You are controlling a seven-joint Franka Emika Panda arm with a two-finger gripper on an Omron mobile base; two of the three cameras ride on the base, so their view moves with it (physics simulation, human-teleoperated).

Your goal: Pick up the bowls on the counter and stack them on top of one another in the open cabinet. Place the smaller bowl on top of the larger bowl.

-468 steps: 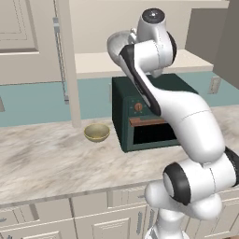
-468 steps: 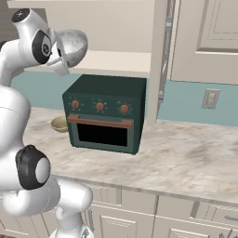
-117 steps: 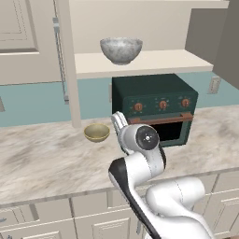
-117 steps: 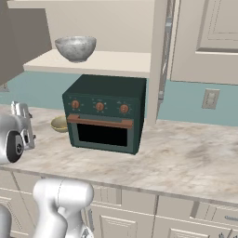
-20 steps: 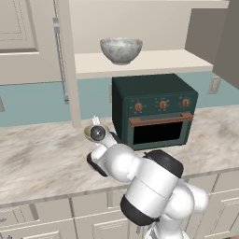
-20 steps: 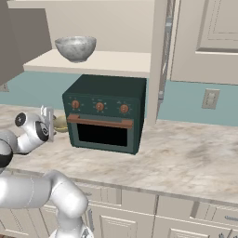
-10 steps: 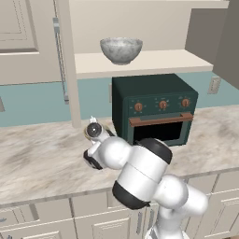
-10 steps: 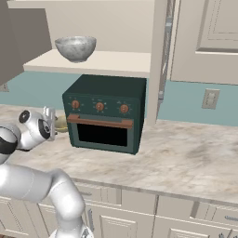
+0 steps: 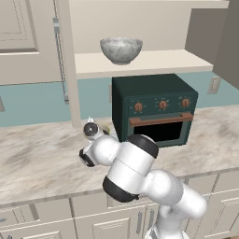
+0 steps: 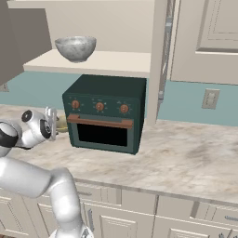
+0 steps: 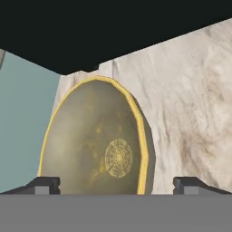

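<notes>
The smaller bowl (image 11: 97, 140), yellowish-tan with a gold medallion inside, rests on the counter (image 11: 190, 104) just ahead of my gripper (image 11: 116, 183). The gripper is open, its two fingertips (image 11: 43, 185) standing wide to either side of the bowl without holding it. From the base views, the gripper (image 9: 92, 125) (image 10: 50, 122) hangs low over the counter (image 9: 37, 158) left of the oven, and a sliver of the smaller bowl (image 10: 62, 123) shows behind it. The larger bowl (image 9: 121, 49) (image 10: 76, 48), grey-white marbled, stands upright on the shelf of the open cabinet (image 9: 158, 60) (image 10: 116, 60).
A dark green oven (image 9: 156, 109) (image 10: 104, 118) stands on the counter directly right of the smaller bowl, under the cabinet shelf. A cream post (image 9: 70, 70) rises behind the bowl. Bare counter (image 10: 186, 153) stretches to the right of the oven.
The hand has crept a little closer to the smaller bowl and the elbow has swung left. The jaws have stayed open.
</notes>
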